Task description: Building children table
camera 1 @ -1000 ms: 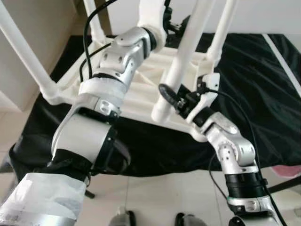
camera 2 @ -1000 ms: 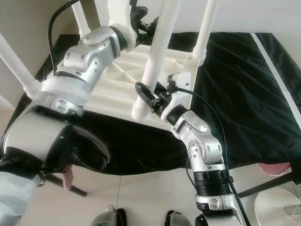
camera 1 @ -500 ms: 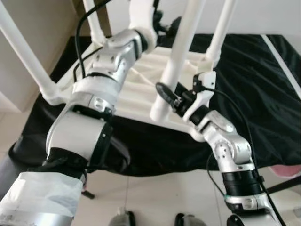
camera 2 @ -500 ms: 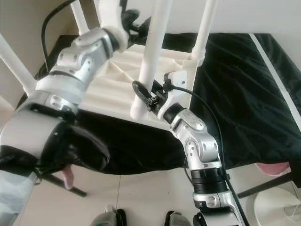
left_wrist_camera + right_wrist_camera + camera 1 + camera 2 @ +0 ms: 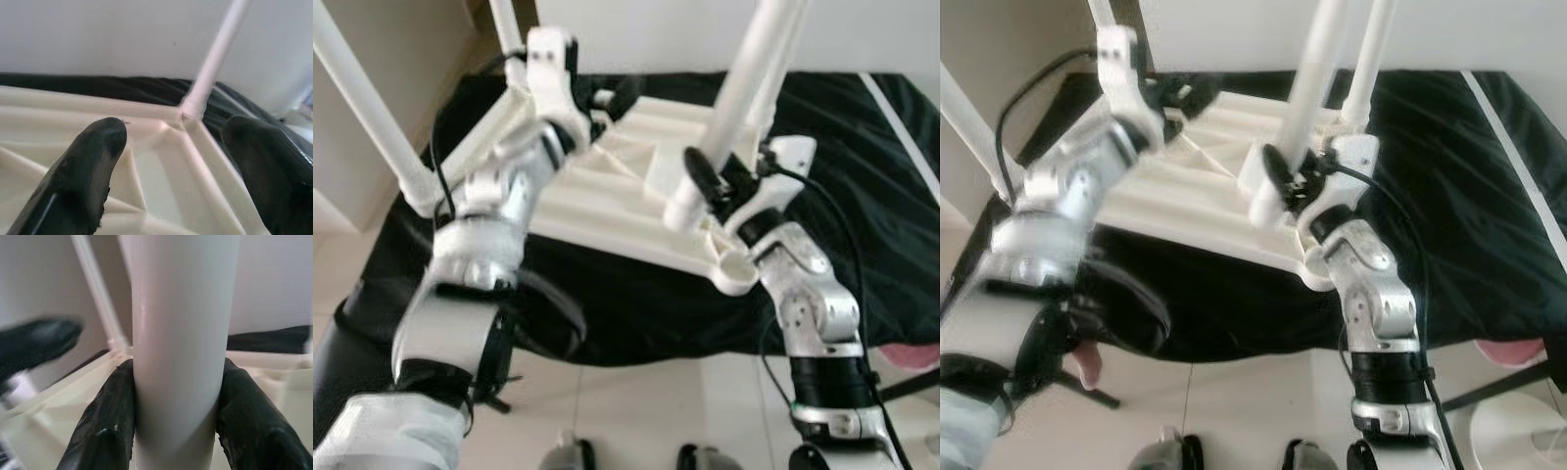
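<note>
A white children's table [image 5: 607, 196] lies upside down on a black cloth [image 5: 862, 196]. Three white legs stand in its corners, one at the near left [image 5: 362, 98] and one at the far right [image 5: 1371, 59]. My right gripper [image 5: 705, 186] is shut on a loose white leg [image 5: 744, 88] close to its lower end, and the leg leans up and to the right; the black fingers [image 5: 105, 421] press both its sides. An empty round socket [image 5: 736, 269] sits at the near right corner, just below the leg's end. My left gripper [image 5: 171, 137] is open over the ribbed underside.
The cloth covers a low surface; pale tiled floor [image 5: 636, 411] lies in front of it, with my feet at the bottom edge. A beige wall [image 5: 401, 59] stands close on the left. A pink thing [image 5: 911, 354] and a white round object [image 5: 1518, 431] sit at the lower right.
My left gripper has drawn back from the loose leg to the left, over the underside. The right gripper has carried the leg's lower end to the right and farther in.
</note>
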Motion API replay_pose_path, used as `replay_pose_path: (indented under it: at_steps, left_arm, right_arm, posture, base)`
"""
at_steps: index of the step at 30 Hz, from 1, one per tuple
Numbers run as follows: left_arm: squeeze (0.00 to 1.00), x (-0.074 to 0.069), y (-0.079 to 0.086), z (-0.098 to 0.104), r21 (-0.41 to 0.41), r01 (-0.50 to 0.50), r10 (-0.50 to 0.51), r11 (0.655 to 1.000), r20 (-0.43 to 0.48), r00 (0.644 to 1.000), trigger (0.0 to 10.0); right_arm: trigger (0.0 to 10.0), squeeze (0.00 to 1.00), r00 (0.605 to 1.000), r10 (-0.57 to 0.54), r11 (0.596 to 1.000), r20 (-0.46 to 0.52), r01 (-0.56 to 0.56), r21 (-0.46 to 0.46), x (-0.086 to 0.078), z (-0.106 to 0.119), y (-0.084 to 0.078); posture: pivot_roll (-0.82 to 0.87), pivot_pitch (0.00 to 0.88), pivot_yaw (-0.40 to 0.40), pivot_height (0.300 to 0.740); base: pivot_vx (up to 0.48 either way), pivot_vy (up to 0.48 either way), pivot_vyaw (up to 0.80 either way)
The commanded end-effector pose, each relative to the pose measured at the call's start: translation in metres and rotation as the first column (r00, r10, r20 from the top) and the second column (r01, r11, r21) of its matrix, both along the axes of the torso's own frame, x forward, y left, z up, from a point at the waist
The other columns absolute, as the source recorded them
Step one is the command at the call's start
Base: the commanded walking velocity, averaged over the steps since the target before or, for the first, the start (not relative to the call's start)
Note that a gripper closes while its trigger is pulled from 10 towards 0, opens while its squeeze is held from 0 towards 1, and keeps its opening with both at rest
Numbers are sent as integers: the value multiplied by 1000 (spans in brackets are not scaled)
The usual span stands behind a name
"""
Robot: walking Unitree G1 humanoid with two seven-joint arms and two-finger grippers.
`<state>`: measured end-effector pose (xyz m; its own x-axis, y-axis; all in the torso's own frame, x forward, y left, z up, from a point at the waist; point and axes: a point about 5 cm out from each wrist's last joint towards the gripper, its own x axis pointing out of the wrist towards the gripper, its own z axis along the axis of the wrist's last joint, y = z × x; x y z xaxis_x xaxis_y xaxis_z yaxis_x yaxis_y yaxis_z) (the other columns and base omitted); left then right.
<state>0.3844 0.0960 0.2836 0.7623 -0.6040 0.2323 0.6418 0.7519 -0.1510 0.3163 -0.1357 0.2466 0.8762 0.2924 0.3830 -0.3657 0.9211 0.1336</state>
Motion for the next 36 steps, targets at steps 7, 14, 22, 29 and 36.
replay_pose_path:
  at_steps: [7, 14, 22, 29, 36]
  left_arm:
    - [0, -34, -19, -21, 67, 206, -209, 976, 35, 977, 10000]
    - [0, -59, -21, -50, 170, 191, -196, 967, 14, 980, 10000]
    - [0, -82, -23, -69, 211, 214, -221, 954, 9, 975, 10000]
    - [0, -98, -26, -81, 258, 208, -221, 943, 21, 975, 10000]
    - [0, -108, -29, -85, 266, 227, -245, 937, 33, 969, 10000]
  right_arm:
    - [10000, 0, 992, -127, 991, 27, 127, -27, -11, -5, -9]
    - [10000, 0, 975, -217, 974, 40, 219, -53, -22, -12, -10]
    - [10000, 0, 965, -260, 963, 37, 262, -60, -32, -19, -10]
    - [10000, 0, 964, -265, 959, 34, 267, -90, -44, -27, -6]
    - [10000, 0, 967, -252, 961, 30, 253, -109, -51, -31, -3]
  posture:
    - [-29, 124, 19, 740]
    - [-30, 130, 17, 740]
    - [-31, 130, 10, 740]
    - [-32, 131, 6, 740]
    - [-37, 132, 6, 740]
  base:
    - [0, 0, 0]
    - [0, 0, 0]
    - [0, 0, 0]
    - [0, 0, 0]
    - [0, 0, 0]
